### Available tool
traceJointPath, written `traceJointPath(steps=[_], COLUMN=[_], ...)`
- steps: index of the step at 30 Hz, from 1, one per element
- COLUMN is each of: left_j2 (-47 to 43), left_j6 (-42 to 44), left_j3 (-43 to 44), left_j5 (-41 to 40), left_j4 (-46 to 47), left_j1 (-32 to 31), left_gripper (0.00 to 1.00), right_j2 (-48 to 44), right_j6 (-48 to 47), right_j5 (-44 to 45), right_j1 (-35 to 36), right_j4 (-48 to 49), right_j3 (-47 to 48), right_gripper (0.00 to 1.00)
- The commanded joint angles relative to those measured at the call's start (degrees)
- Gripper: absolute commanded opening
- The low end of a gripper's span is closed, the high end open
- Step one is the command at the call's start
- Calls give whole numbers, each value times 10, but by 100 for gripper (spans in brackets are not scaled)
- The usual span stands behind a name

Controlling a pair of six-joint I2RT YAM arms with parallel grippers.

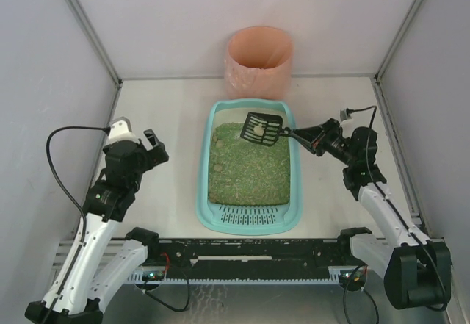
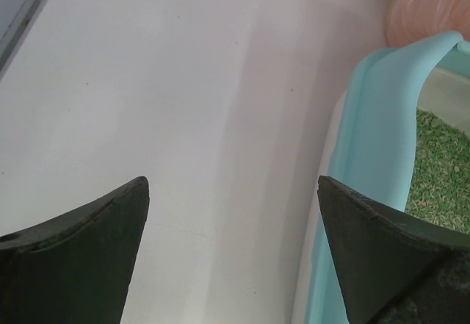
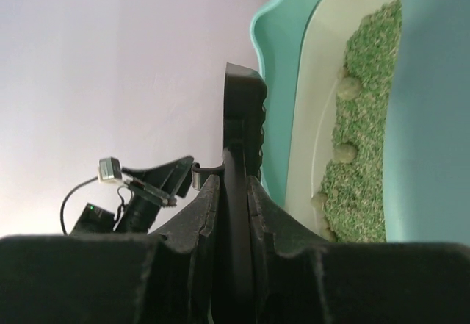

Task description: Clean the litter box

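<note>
The teal litter box lies mid-table, holding green granules and a slotted grate at its near end. My right gripper is shut on the handle of a black slotted scoop. The scoop hovers over the box's far end and carries a pale clump. In the right wrist view the scoop stands edge-on between my fingers, beside the box rim and several clumps. My left gripper is open over bare table left of the box, its rim by the right finger.
A round pink-orange bin stands behind the box against the back wall, its side also showing in the left wrist view. White walls close in the table on the left, right and back. A black rail runs along the near edge.
</note>
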Motion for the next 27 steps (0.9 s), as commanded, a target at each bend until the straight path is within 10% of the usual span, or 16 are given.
traceJointPath(steps=[1,18,27], left_j2=[-1,-8,-4], left_j6=[-1,50,56], left_j3=[-21,-48,-45], left_j5=[39,124,135], left_j4=[22,0,6], left_j1=[4,4,7], left_gripper=[100,100,100], right_j2=[21,277,463], right_j6=[-39,-218,-527], right_j5=[21,291,300], right_j1=[-6,-5,48], right_j4=[-39,-77,-180], right_j3=[100,461,721], right_gripper=[0,0,0])
